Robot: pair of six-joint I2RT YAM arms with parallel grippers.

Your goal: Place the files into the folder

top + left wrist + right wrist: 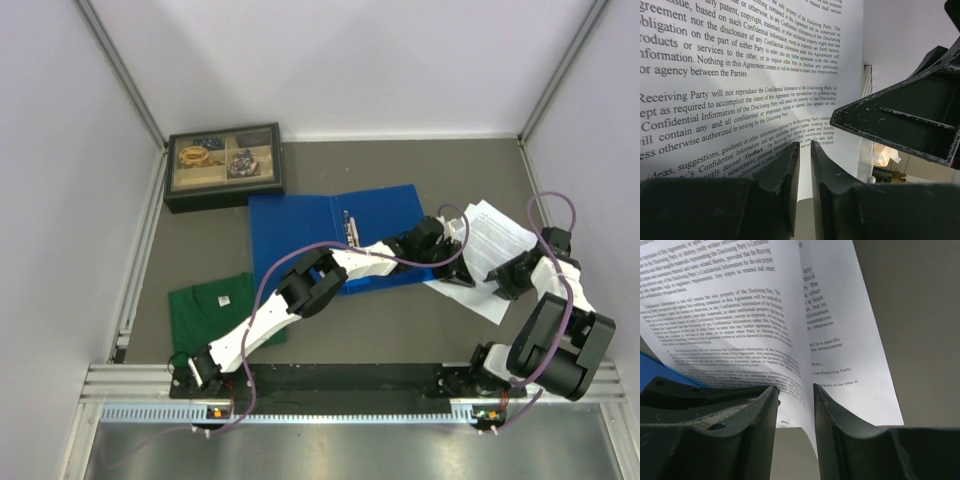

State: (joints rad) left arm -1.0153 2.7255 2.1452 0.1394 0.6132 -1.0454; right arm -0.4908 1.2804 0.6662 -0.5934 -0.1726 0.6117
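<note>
Though the folder (300,230) lies open beside the left hand (804,147), the files (500,235) sit outside it, between both hands; whether the left hand grips them cannot be told, while the right hand (796,390) stands parted around one.

grey table (400,170). open blue folder (300,230) at centre, white files (500,235) right of centre. green shirt (215,300) lower left, dark box (225,197) upper left.

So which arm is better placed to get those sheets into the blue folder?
Probably the left arm: it reaches across the open folder, left fingers nearly closed at the files, so retracting should carry them over. The right fingers stand wider, farther from the folder.
</note>
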